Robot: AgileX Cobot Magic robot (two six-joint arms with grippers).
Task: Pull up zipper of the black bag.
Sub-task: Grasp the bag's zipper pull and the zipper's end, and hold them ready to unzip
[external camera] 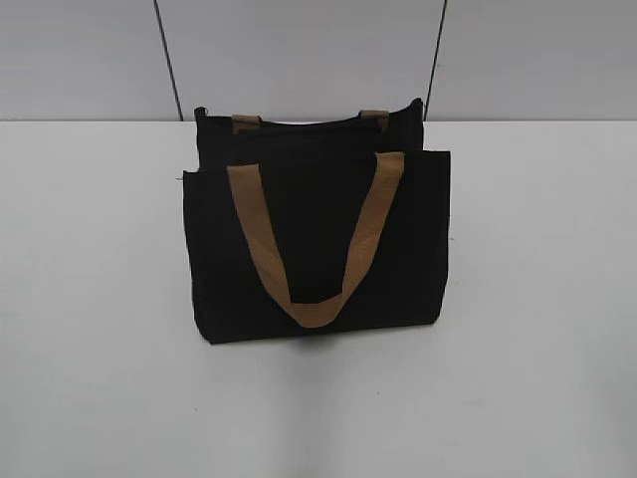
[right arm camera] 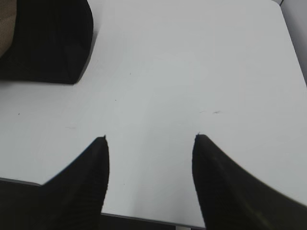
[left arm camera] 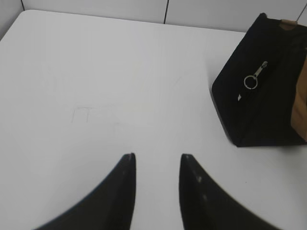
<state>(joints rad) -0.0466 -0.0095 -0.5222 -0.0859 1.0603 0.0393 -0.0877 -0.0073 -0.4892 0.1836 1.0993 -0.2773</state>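
The rectangular black fabric bag stood upright on the white table at the centre of the exterior view, with one tan webbing loop handle hanging down over its front panel and the stubs of a second tan handle visible at the rear top edge. In the left wrist view the bag occupied the upper right of the frame, well apart from the left gripper, whose two dark fingers rose from the bottom edge, spread with a moderate gap and holding nothing. The zipper showed on the bag's narrow end face as a small silvery metal pull with a ring hanging below it. In the right wrist view a corner of the bag filled the upper left of the frame. The right gripper stood at the bottom of that frame with its dark fingers spread widely, gripping nothing, above the bare table surface near the table's front edge and well apart from the bag. Neither gripper appeared in the exterior view.
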